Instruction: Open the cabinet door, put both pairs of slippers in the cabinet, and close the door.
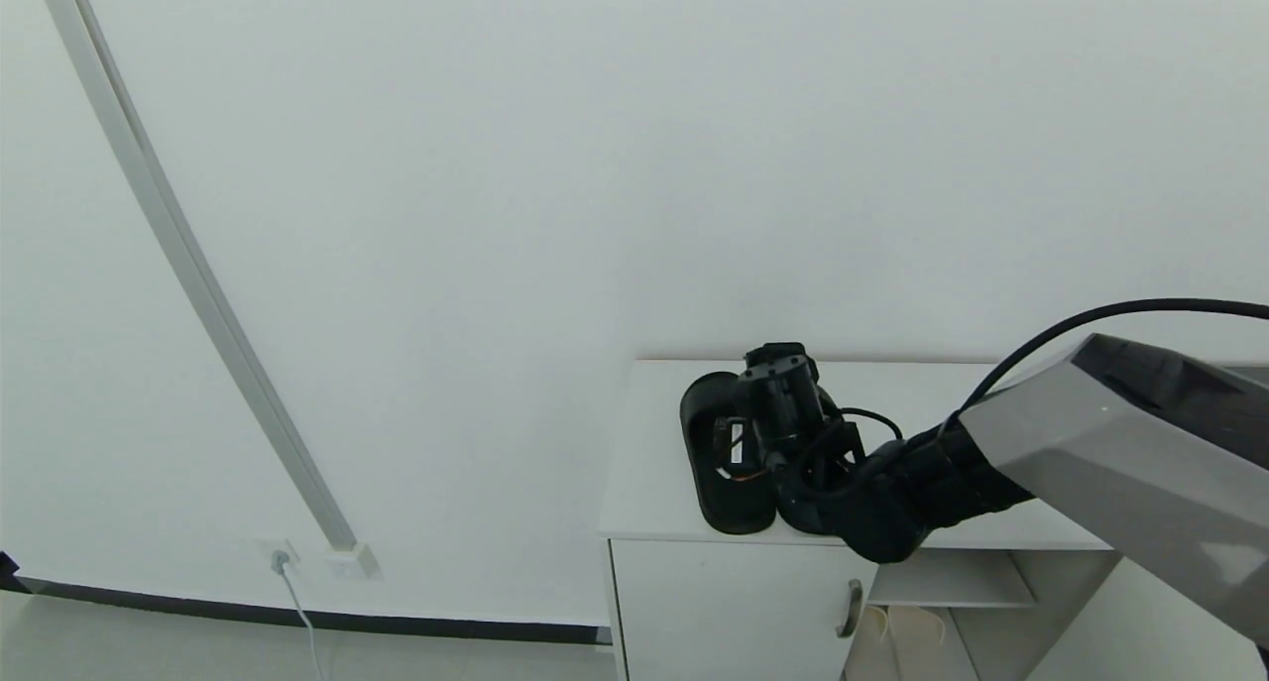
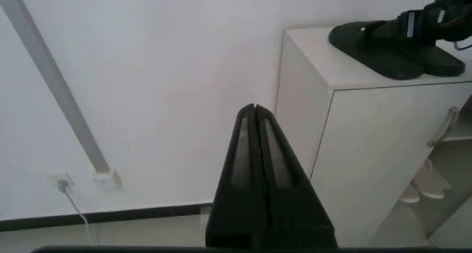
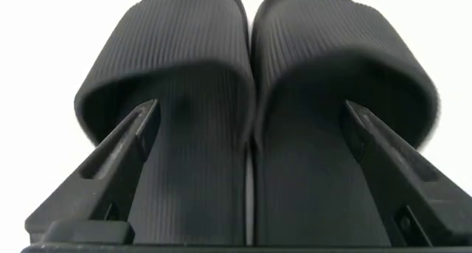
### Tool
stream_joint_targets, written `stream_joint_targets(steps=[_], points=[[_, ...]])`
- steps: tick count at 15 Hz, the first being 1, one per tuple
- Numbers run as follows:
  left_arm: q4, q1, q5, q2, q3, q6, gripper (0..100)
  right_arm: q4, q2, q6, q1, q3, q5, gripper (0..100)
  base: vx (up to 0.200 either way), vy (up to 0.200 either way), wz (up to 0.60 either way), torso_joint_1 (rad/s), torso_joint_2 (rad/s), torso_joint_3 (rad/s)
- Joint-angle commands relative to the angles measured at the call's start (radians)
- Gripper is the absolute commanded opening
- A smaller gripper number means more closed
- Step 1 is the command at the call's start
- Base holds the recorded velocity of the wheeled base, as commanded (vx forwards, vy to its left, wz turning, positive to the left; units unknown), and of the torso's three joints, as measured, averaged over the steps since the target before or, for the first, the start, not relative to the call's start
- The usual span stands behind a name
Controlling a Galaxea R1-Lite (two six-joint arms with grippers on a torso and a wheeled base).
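Observation:
A pair of black slippers (image 1: 724,503) lies side by side on top of the white cabinet (image 1: 654,463), near its front left corner. My right gripper (image 1: 739,443) is at them and open, with one finger just in front of each strap's opening, the inner strap walls between the fingers. A pale pair of slippers (image 1: 897,626) sits low inside the cabinet's open right part. The door panel with a metal handle (image 1: 850,609) stands flush at the front. My left gripper (image 2: 255,109) is shut and empty, held low to the left of the cabinet (image 2: 369,135), facing the wall.
A white wall rises right behind the cabinet. A slanted cable duct (image 1: 198,275) runs down it to a socket with a plugged cord (image 1: 281,559). Bare floor lies left of the cabinet. A shelf (image 1: 952,577) shows inside the open part.

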Motion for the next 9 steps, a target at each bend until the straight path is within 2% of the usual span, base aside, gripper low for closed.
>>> stream_joint_targets(steps=[1, 4, 9], points=[[0.0, 0.0, 0.0, 0.002, 0.001, 0.0, 0, -0.002, 0.064, -0.015, -0.022, -0.062, 0.005, 100, 0.0, 0.0, 0.0, 0.0, 0.0, 0.0], [0.0, 0.0, 0.0, 0.002, 0.0, -0.002, 0, -0.016, 0.11, -0.041, -0.037, -0.125, 0.005, 100, 0.0, 0.0, 0.0, 0.0, 0.0, 0.0], [0.001, 0.0, 0.0, 0.002, 0.0, -0.004, 0, -0.037, 0.126, -0.055, -0.041, -0.13, 0.003, 100, 0.0, 0.0, 0.0, 0.0, 0.0, 0.0]])
